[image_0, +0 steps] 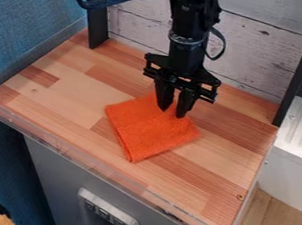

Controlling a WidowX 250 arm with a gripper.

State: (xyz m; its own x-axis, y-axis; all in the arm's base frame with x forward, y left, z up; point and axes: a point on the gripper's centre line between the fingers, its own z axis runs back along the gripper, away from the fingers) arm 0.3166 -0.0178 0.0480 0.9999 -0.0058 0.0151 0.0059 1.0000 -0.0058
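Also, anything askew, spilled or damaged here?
Nothing clearly wrong; no visible spill or damage. The orange cloth lies at an angle to the edges of the wooden worktop, under the end effector. The small ring near the worktop's right edge may be a knot.

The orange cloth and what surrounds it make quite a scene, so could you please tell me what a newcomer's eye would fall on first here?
Most likely the bright orange cloth, lying near the middle of the wooden top. Next comes the black gripper, hanging over the cloth's far part with its fingers a little apart. The blue surface at the left edge also stands out.
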